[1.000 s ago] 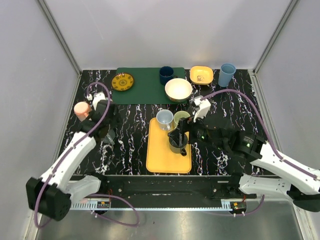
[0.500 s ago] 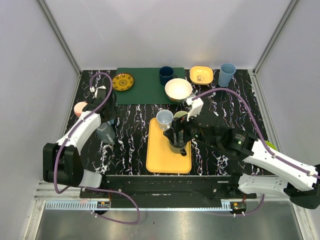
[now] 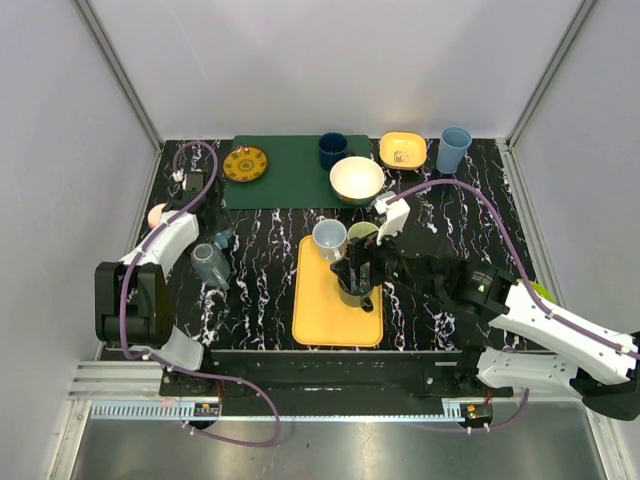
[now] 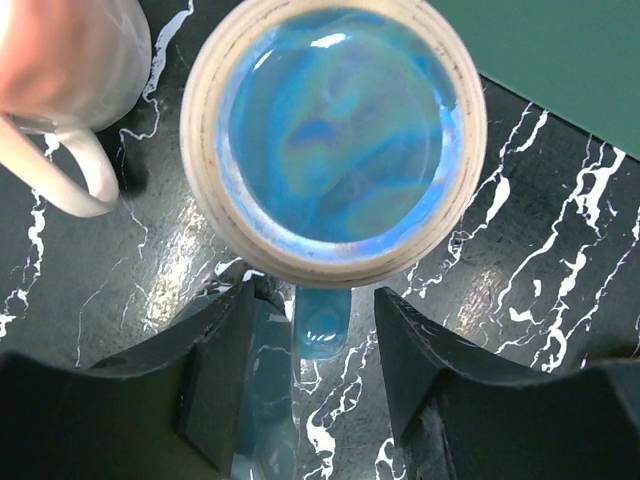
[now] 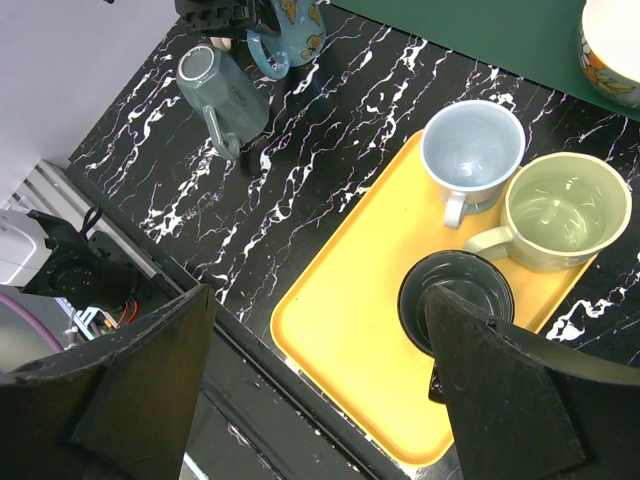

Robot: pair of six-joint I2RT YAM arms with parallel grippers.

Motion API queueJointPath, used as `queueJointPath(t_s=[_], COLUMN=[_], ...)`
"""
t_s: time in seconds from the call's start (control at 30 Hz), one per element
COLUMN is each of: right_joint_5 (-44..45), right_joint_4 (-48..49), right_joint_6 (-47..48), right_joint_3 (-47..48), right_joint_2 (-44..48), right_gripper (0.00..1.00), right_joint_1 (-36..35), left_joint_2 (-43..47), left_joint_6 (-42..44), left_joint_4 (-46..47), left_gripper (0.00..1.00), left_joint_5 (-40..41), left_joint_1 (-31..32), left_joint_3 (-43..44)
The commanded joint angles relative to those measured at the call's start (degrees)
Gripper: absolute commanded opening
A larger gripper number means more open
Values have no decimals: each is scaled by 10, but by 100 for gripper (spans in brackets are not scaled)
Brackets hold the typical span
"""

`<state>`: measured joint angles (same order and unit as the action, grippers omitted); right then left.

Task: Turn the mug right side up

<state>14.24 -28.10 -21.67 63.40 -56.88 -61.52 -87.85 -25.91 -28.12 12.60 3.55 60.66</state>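
Since the blue mug (image 4: 335,130) seems to stand bottom up on the counter (image 4: 560,250) just beside the pink mug (image 4: 70,60), with its handle (image 4: 322,325) between the half-open left fingers (image 4: 215,380) and untouched, these should close squarely on the handle before lifting and turning the wrist over.

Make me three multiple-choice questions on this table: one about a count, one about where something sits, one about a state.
1. Mugs on the yellow tray: A three, B two, C four.
2. The patterned plate sits on: A the yellow tray, B the green mat, C neither.
3. The right claw is: A shut on a mug, B shut on the tray's rim, C open.
Answers: 1 A, a pale blue mug, a pale green mug and a dark mug stand there; 2 B, it lies at the mat's left edge; 3 C, its fingers stand far apart above the tray.
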Motion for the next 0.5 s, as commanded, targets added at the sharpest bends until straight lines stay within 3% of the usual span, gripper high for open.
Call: queueJointPath(t_s=[0.0,0.2,0.4,0.47], right_joint_5=[22,24,29,30], right_joint_4=[24,28,28,28], right_joint_6=[10,12,12,11], right_joint_3=[-6,-9,-16,-19], right_joint_2=[8,4,5,5], right_gripper=[91,91,91,91], right_joint_1=[-4,-4,-4,-4], left_joint_2=[-4,-19,-28,-27], left_joint_6=[15,22,25,26], left_joint_4=[53,61,61,62], left_gripper=[53,41,17,3], left_joint_5=[-13,-14,-13,-12], left_joint_1=[-3,-3,-5,-6], left_joint_3=[17,27,27,26])
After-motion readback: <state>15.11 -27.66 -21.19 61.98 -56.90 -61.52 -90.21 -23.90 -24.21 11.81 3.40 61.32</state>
